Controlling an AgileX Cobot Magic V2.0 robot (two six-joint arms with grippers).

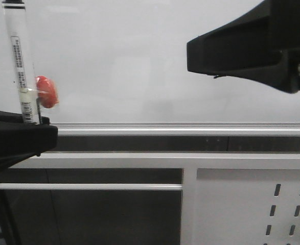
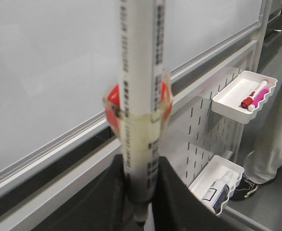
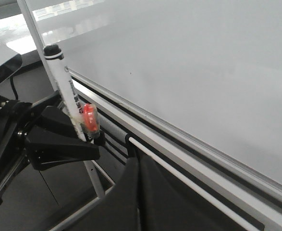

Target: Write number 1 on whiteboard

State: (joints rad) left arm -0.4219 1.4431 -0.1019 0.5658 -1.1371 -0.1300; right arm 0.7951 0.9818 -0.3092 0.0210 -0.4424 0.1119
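The left claw [image 2: 140,192] is gripping a light, stiff marker [image 1: 23,66] low on its barrel (red blob taped mid-barrel). The glossy whiteboard [image 1: 139,56] is showing no stroke, and the right claw [image 3: 138,192], at two o'clock in the front view, is pressed shut on nothing.

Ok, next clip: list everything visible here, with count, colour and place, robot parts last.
whiteboard: one, white with silver frame, fills the background; no stroke visible on it
marker: one, white barrel with black cap, upright in the left gripper, cap up
red piece: one, red, taped to the marker barrel
slotted panel: one, white, below the board at right
trays: two, white, hung on the slotted panel
tray markers: two, red and pink, in the upper tray
bottle: one, white, in the lower tray
left gripper: black, shut on the marker
right gripper: black, fingers together, holding nothing
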